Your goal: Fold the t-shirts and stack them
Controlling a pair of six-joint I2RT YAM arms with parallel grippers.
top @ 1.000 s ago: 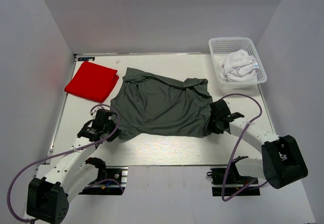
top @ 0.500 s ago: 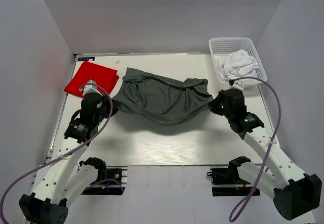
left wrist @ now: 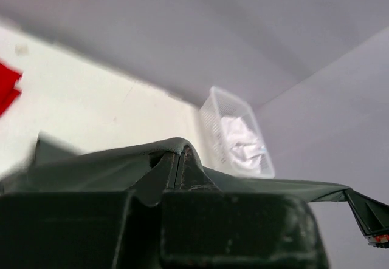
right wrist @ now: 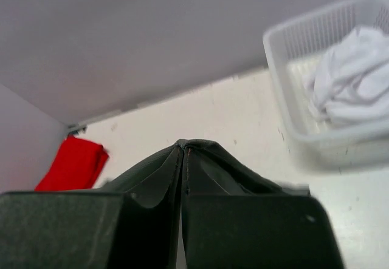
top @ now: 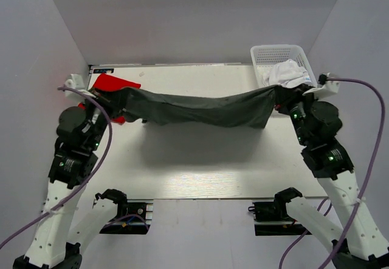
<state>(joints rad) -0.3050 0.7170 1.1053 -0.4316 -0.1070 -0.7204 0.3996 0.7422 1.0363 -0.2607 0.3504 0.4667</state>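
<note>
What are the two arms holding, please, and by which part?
The dark grey t-shirt, stretched between them above the table: the left fingers pinch one end, the right fingers the opposite end.

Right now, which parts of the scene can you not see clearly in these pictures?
Red shirt: top view, near part hidden behind the dark grey shirt.
Left gripper and right gripper: wrist views, cloth covers the fingertips.
White shirt: both wrist views blurred; its shape in the basket is unclear.

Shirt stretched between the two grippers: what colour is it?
Dark grey shirt, clearest in the top external view.
</note>
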